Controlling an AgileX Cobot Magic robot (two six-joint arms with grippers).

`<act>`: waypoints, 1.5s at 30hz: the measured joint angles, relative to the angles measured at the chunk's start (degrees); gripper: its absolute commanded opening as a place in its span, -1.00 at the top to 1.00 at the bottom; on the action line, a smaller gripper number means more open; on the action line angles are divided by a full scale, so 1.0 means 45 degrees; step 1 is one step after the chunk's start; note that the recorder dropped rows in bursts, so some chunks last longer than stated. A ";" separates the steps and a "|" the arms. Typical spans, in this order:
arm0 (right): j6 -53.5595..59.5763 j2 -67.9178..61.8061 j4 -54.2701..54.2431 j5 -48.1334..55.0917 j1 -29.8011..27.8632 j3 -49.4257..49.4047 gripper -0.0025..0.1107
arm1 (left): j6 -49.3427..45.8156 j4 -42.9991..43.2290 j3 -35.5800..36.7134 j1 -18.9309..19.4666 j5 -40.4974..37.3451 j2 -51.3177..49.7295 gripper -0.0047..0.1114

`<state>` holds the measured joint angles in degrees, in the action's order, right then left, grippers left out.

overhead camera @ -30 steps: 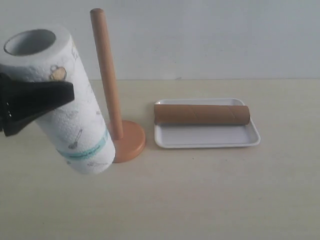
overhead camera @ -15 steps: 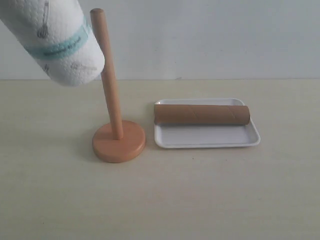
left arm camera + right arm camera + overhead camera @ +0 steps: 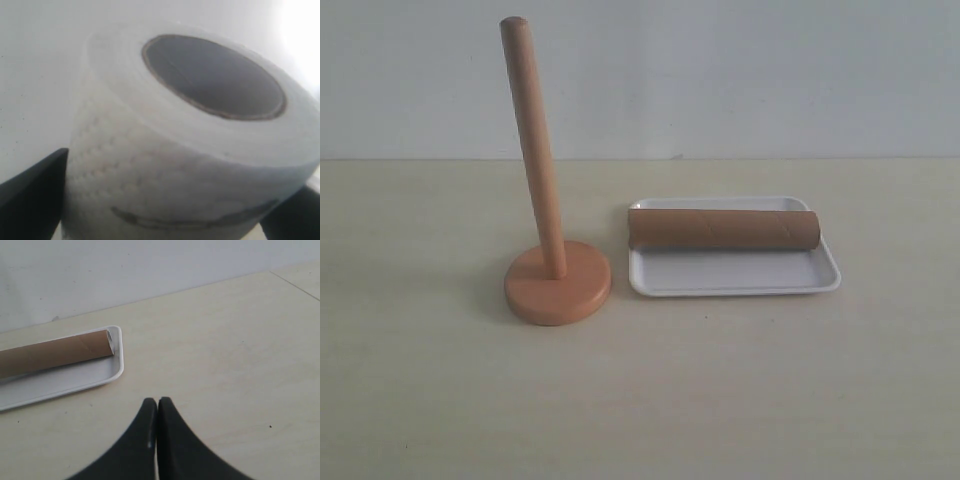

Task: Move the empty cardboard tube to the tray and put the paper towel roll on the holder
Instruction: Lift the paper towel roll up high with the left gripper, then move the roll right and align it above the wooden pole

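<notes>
The paper towel roll (image 3: 175, 145) fills the left wrist view, its grey hollow core turned toward the camera. My left gripper (image 3: 165, 200) is shut on it, one black finger (image 3: 32, 197) on each side. Neither the roll nor this gripper shows in the exterior view. The wooden holder (image 3: 536, 170) stands bare on its round base. To its right, the empty cardboard tube (image 3: 723, 228) lies across the back of the white tray (image 3: 730, 277). My right gripper (image 3: 157, 402) is shut and empty, low over the table, off the tube's (image 3: 55, 354) end and the tray's corner (image 3: 118, 360).
The light wooden tabletop (image 3: 720, 400) spreads around the holder and tray. A plain white wall (image 3: 770, 70) stands behind it.
The left gripper has carried the paper towel roll upward, from beside the holder's pole, past its top, and out of the exterior view. Tube, tray and holder have not moved.
</notes>
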<state>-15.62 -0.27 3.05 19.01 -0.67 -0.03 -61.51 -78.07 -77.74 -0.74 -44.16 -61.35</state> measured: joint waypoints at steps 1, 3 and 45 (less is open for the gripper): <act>0.0000 0.0000 0.0000 0.0000 0.0000 0.0000 0.96 | 0.0155 0.0096 -0.0247 0.0000 -0.0027 -0.0351 0.85; 0.0000 0.0000 0.0000 0.0000 0.0000 0.0000 0.96 | 0.0396 0.0385 -0.0636 0.0000 -0.0059 -0.1048 0.85; 0.0000 0.0000 0.0000 0.0000 0.0000 0.0000 0.96 | 0.2183 0.1787 -0.4896 0.0000 -0.2791 -0.6008 0.85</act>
<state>-15.62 -0.27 3.05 19.01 -0.67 -0.03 -51.69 -70.03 -99.77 -0.74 -56.71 -88.39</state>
